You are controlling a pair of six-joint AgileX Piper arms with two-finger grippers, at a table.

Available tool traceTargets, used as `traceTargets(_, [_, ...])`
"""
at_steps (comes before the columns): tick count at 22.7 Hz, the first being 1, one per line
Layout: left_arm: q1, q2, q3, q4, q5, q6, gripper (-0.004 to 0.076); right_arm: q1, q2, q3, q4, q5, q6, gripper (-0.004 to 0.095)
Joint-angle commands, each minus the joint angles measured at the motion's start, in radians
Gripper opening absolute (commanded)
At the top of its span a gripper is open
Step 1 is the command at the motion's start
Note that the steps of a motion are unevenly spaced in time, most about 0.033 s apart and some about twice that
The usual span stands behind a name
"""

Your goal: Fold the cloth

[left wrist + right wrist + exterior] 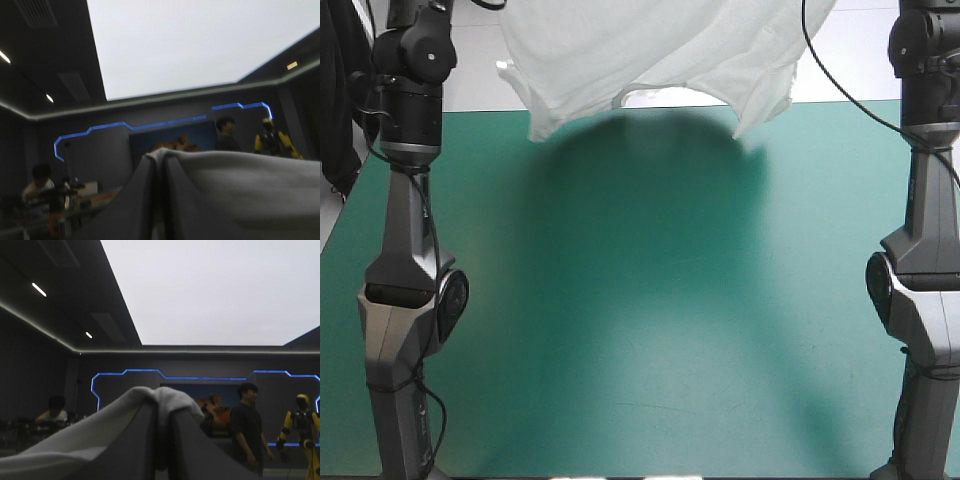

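Observation:
The white T-shirt (660,50) hangs lifted above the far part of the teal-green table (640,330), its hem and sleeves dangling just over the far edge. Both gripper ends lie beyond the high view's upper edge. In the left wrist view my left gripper (160,156) is raised slantwise up into the room, its fingers met in a pointed arch with the T-shirt (240,172) pinched at the tip and draped over one side. My right gripper (163,392) stands the same way, with the T-shirt (100,422) folded over its tip and trailing off to one side.
The two arm columns (410,230) (920,230) stand upright at the table's left and right sides. The T-shirt casts a broad dark shadow (650,190) on the cover beneath it.

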Motion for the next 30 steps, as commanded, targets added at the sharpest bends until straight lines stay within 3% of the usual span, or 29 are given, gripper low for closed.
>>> traceTargets(1, [0.032, 0.029, -0.013, -0.014, 0.181, -0.050, -0.0009, -0.010, -0.003, 0.025, -0.003, 0.121, -0.021, -0.0019])
traceTargets(5, [0.088, 0.088, -0.013, 0.052, 0.496, -0.245, -0.0009, 0.000, 0.057, 0.049, -0.005, 0.490, -0.034, -0.0019])
traceTargets(6, [0.096, 0.105, -0.013, 0.137, 0.701, -0.318, -0.0009, 0.002, 0.086, 0.051, 0.006, 0.669, -0.036, -0.0019])
traceTargets(7, [0.096, 0.108, -0.013, 0.180, 0.781, -0.317, -0.0009, 0.002, 0.096, 0.051, 0.006, 0.743, -0.034, -0.0018])
traceTargets(8, [0.092, 0.115, -0.013, 0.222, 0.957, -0.332, -0.0009, 0.005, 0.102, 0.051, 0.009, 0.882, -0.008, -0.0019])
traceTargets(9, [0.088, 0.116, -0.013, 0.221, 1.021, -0.345, -0.0009, 0.008, 0.102, 0.051, 0.009, 0.932, 0.007, -0.0019])
traceTargets(10, [0.086, 0.116, -0.013, 0.213, 1.164, -0.386, -0.0009, 0.017, 0.096, 0.051, 0.006, 1.063, 0.033, -0.0019])
traceTargets(12, [0.078, 0.094, -0.003, 0.120, 1.163, -0.433, -0.0009, 0.031, 0.081, 0.053, 0.009, 1.170, 0.069, -0.0018])
traceTargets(14, [0.065, 0.057, 0.019, 0.101, 1.166, -0.526, -0.0009, 0.031, 0.036, 0.058, 0.062, 1.170, 0.086, -0.0019])
traceTargets(16, [0.064, -0.015, 0.128, 0.100, 1.167, -0.539, -0.0009, 0.031, -0.023, 0.109, 0.033, 1.170, 0.101, -0.0019])
traceTargets(23, [0.065, -0.455, 1.037, 0.099, 1.133, -0.491, -0.0009, 0.031, -0.310, 0.752, 0.086, 1.170, 0.073, -0.0014])
traceTargets(27, [0.054, -0.620, 1.273, 0.091, 1.086, -0.459, -0.0009, 0.031, -0.468, 1.023, 0.062, 1.170, 0.062, -0.0014])
traceTargets(30, [0.054, -0.734, 1.431, 0.113, 1.067, -0.446, -0.0009, 0.031, -0.601, 1.225, -0.023, 1.168, 0.058, -0.0015])
